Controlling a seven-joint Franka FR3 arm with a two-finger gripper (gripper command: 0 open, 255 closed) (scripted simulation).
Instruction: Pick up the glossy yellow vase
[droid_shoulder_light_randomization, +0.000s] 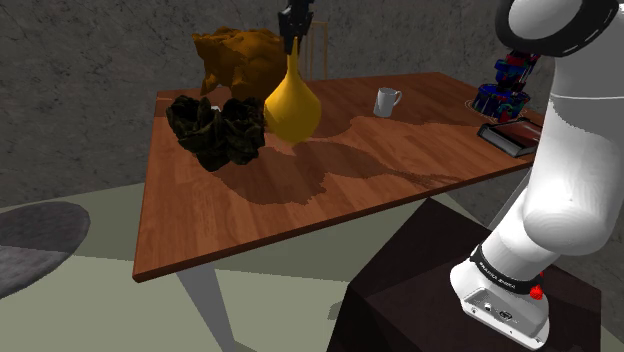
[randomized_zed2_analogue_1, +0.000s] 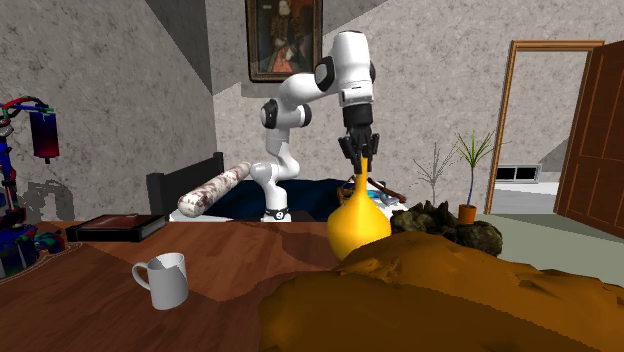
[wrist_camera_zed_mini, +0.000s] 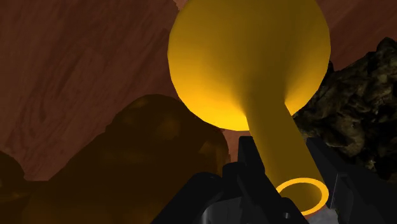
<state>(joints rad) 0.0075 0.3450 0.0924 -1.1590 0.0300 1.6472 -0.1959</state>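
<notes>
A glossy yellow vase (droid_shoulder_light_randomization: 292, 105) with a round belly and a long thin neck stands on the wooden table (droid_shoulder_light_randomization: 330, 190), near its far side. My black gripper (droid_shoulder_light_randomization: 293, 42) comes down from above and is shut on the top of the neck. In the second exterior view the vase (randomized_zed2_analogue_1: 358, 225) stands straight under the gripper (randomized_zed2_analogue_1: 361, 160). The wrist view looks down the neck onto the vase (wrist_camera_zed_mini: 248, 57), and the gripper (wrist_camera_zed_mini: 284, 153) has a finger pressed against each side of the neck just below the rim.
A dark rocky lump (droid_shoulder_light_randomization: 215, 130) sits close beside the vase, and an orange-brown lumpy object (droid_shoulder_light_randomization: 240, 55) lies right behind it. A white mug (droid_shoulder_light_randomization: 386, 101), a dark book (droid_shoulder_light_randomization: 512, 137) and a colourful object (droid_shoulder_light_randomization: 505, 85) stand toward the shoulder view's right.
</notes>
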